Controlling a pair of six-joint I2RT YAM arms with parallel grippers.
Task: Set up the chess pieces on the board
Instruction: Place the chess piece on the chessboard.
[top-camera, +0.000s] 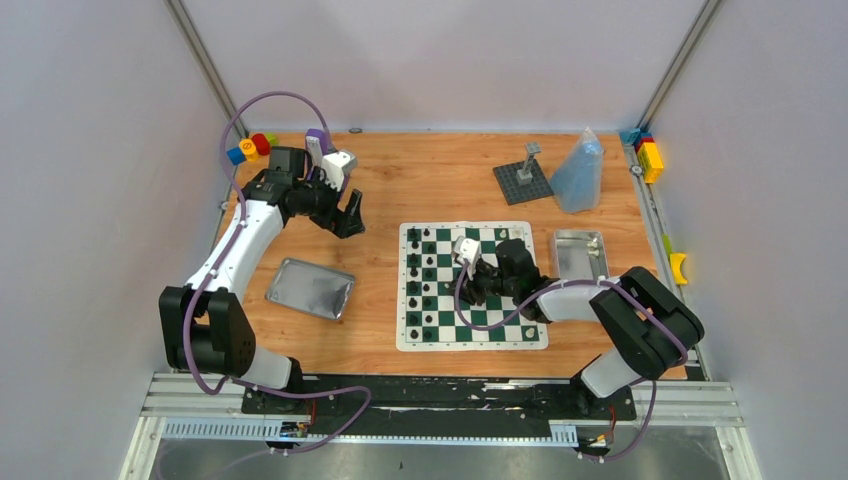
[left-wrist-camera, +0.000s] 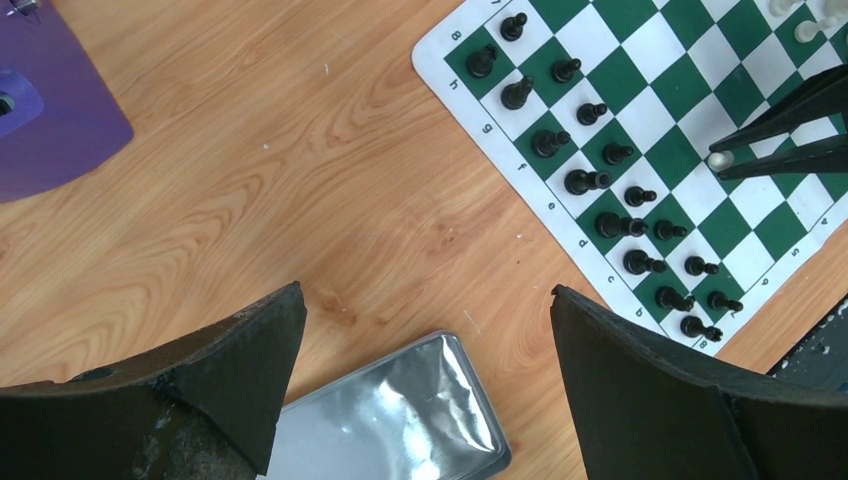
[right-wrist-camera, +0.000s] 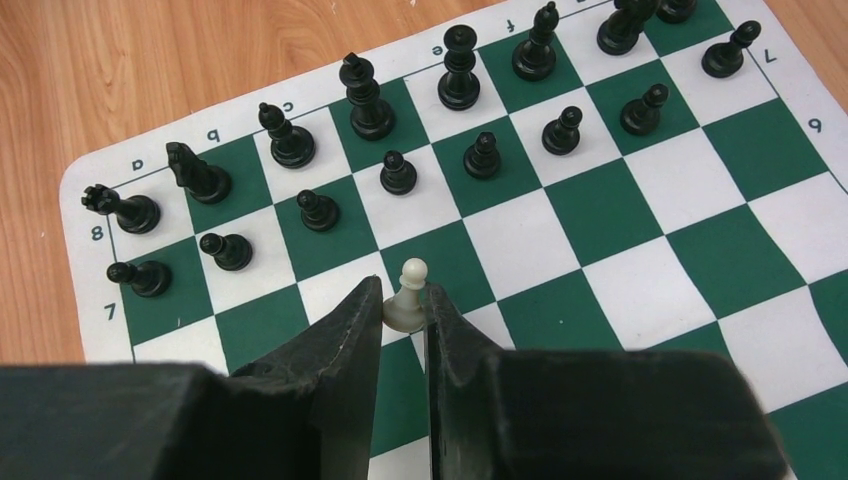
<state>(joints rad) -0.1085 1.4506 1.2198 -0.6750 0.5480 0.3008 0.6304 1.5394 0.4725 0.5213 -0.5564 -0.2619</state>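
The green-and-white board (top-camera: 470, 343) lies at the table's middle right. Black pieces (top-camera: 420, 285) stand in two rows along its left side; they also show in the left wrist view (left-wrist-camera: 600, 180) and the right wrist view (right-wrist-camera: 370, 100). My right gripper (right-wrist-camera: 403, 300) is over the board (right-wrist-camera: 650, 215), shut on a white pawn (right-wrist-camera: 407, 297) near the black rows. I cannot tell whether the pawn touches the board. The left wrist view shows the same pawn (left-wrist-camera: 718, 160). My left gripper (left-wrist-camera: 428, 300) is open and empty over bare wood left of the board (left-wrist-camera: 690, 150).
A flat silver tin lid (top-camera: 310, 288) lies left of the board, below my left gripper (top-camera: 350, 215). A silver tin (top-camera: 580, 252) sits right of the board. A studded grey plate with a post (top-camera: 523, 180), a blue bag (top-camera: 580, 172) and toy blocks (top-camera: 250, 148) stand at the back.
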